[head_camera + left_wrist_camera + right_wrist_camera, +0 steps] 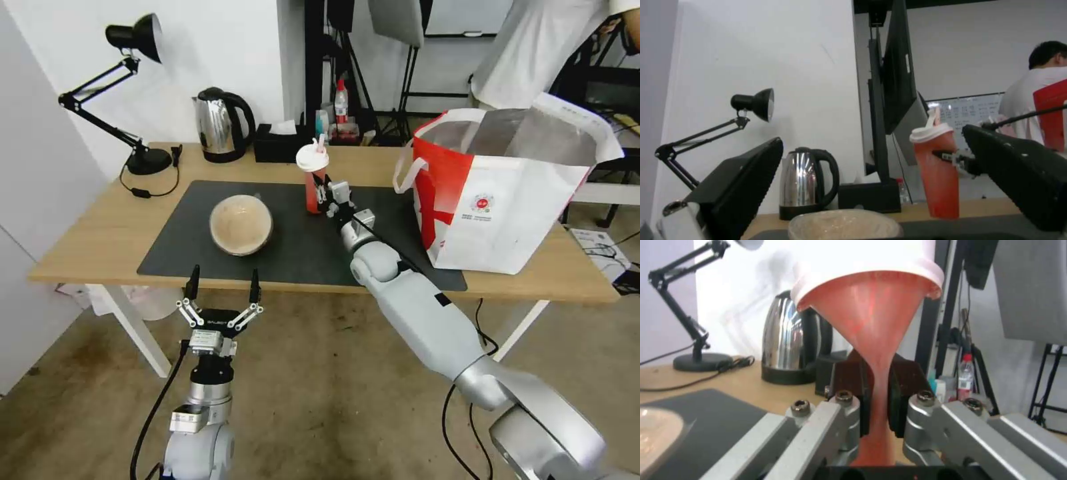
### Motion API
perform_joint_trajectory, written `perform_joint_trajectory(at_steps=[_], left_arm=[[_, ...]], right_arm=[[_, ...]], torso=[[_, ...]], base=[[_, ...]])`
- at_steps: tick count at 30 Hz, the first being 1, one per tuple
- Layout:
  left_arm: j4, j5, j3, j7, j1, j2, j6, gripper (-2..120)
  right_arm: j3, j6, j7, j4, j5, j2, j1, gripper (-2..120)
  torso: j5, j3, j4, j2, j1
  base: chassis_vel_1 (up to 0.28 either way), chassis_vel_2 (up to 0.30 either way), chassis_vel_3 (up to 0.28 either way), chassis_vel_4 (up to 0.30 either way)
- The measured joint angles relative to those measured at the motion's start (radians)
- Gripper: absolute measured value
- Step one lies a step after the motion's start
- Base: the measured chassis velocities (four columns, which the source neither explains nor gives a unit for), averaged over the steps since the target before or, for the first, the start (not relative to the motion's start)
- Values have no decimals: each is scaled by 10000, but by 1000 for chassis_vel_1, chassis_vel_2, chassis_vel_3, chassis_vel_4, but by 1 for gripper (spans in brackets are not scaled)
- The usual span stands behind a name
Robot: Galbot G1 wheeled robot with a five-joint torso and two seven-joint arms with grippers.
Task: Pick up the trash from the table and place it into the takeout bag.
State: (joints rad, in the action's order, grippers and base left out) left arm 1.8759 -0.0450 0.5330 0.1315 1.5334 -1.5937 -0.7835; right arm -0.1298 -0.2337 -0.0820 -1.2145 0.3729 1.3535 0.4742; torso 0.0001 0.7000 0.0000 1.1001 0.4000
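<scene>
While the left gripper [223,283] hangs parked just off the table's [100,247] near edge, fingers spread wide and pointing up, the beige bowl [241,224] sits beyond it on the mat [293,250]. Further right, the right arm stretches low across the mat, its gripper [325,198] squeezing the upper body of the red cup [313,180], which stands upright; in the right wrist view the cup's [871,326] lower part shows below the fingers. Rightmost, the bag [500,193] stands open.

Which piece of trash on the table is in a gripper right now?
The red drink cup: the right gripper is shut on it. The beige bowl sits untouched on the mat.
</scene>
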Motion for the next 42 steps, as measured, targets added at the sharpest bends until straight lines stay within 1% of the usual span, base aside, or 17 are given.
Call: perform_joint_trajectory(at_steps=[9, 12, 17, 18, 22, 27, 37, 42], left_arm=[[1, 10, 10, 3, 0, 0, 0, 100], [5, 12, 19, 4, -1, 0, 0, 100], [9, 14, 25, 3, 5, 1, 0, 100], [9, 14, 25, 3, 5, 1, 0, 100], [16, 84, 22, 3, 9, 0, 0, 100], [15, 116, 21, -7, 22, -2, -33, 100], [-35, 116, 92, -16, -23, -2, -150, 100], [-36, 99, 99, -20, -80, 0, -149, 100]], right_arm=[[326, 2, -19, -529, 0, -156, -114, 6], [417, 99, -32, -996, 1, -292, -172, 6], [458, 450, -174, -1907, 112, -557, -318, 6], [458, 450, -174, -1907, 112, -557, -318, 6], [439, 829, -325, -2713, 448, -835, -583, 6], [373, 1208, -481, -3301, 876, -1153, -986, 6], [377, 1674, -688, -3777, 1225, -1571, -1724, 6], [521, 1786, -747, -3942, 1257, -1806, -1788, 6]], torso=[[0, 0, 0, 0, 0], [0, 0, 0, 0, 0], [0, 0, 0, 0, 0], [0, 0, 0, 0, 0], [0, 0, 0, 0, 0], [-1, 0, 0, 0, 0], [-1, 0, 0, 0, 0], [1, 0, 1, -1, 0]], base=[[0, 0, 0, 0], [0, 0, 0, 0], [0, 0, 0, 0], [0, 0, 0, 0], [0, 0, 0, 0], [0, 0, 0, 0], [0, 0, 0, 0], [0, 0, 0, 0]])
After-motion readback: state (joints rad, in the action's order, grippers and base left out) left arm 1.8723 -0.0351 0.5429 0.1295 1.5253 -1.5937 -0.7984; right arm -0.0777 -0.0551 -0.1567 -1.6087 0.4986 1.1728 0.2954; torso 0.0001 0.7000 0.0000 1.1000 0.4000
